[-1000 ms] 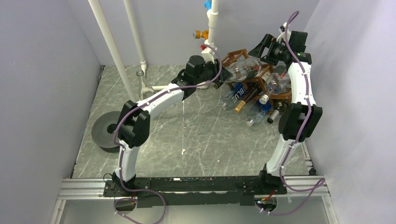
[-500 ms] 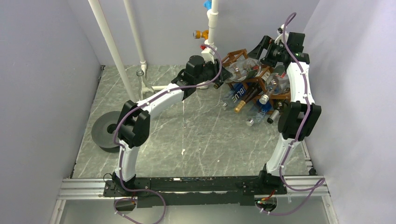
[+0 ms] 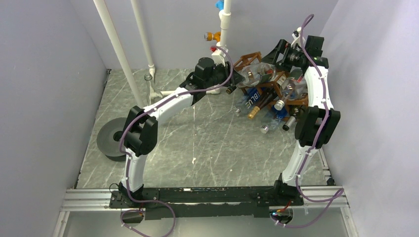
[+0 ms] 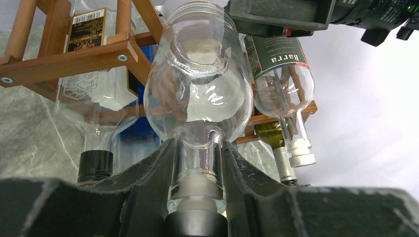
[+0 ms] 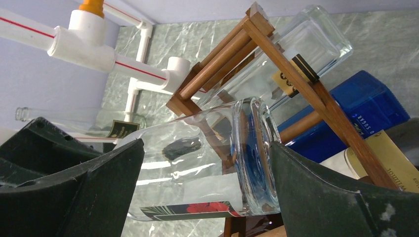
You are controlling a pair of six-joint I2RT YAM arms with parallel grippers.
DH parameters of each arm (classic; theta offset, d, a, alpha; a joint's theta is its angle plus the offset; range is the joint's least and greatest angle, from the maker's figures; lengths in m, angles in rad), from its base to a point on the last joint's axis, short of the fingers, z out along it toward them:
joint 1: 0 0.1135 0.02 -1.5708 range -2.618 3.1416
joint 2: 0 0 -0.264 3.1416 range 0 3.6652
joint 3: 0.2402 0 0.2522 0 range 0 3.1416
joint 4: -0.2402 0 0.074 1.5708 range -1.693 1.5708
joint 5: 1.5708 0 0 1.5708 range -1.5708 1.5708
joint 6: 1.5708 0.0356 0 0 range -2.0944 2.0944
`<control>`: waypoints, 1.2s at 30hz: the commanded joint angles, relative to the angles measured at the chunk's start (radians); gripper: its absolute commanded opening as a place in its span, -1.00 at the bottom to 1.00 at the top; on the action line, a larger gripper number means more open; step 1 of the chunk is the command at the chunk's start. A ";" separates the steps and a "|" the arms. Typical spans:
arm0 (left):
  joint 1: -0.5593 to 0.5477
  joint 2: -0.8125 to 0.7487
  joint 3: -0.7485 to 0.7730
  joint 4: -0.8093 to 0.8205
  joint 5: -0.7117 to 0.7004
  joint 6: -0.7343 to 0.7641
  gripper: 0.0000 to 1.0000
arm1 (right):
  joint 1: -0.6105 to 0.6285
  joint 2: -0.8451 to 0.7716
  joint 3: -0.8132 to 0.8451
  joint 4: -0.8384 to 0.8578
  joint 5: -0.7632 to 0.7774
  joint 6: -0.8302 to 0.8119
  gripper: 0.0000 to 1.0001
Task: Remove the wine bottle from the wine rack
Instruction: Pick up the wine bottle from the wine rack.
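Left claw (image 4: 197,150) clamped on clear wine bottle (image 4: 197,94) neck, right claw (image 5: 202,170) spread wide around labelled bottle (image 5: 197,173) base

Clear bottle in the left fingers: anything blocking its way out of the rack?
Nothing visible. The left fingers are shut on the neck of the bottle, and the neck-first way out looks open. The rack slats and the neighbouring bottles sit beside it, not across. The right fingers stand open round a bottle base behind the rack.
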 commanded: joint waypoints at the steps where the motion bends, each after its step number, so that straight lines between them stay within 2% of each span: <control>1: -0.003 -0.075 0.043 0.131 0.055 -0.036 -1.00 | 0.030 -0.014 0.025 0.008 -0.229 -0.005 0.99; 8: 0.004 -0.057 0.085 0.145 0.068 -0.076 -1.00 | 0.037 -0.017 0.027 0.029 -0.314 -0.010 0.96; 19: 0.011 -0.044 0.136 0.146 0.065 -0.082 -1.00 | 0.077 -0.041 0.019 0.101 -0.366 0.053 0.96; 36: 0.012 -0.131 0.060 0.155 0.044 -0.051 -1.00 | 0.119 -0.124 -0.066 0.253 -0.403 0.207 0.96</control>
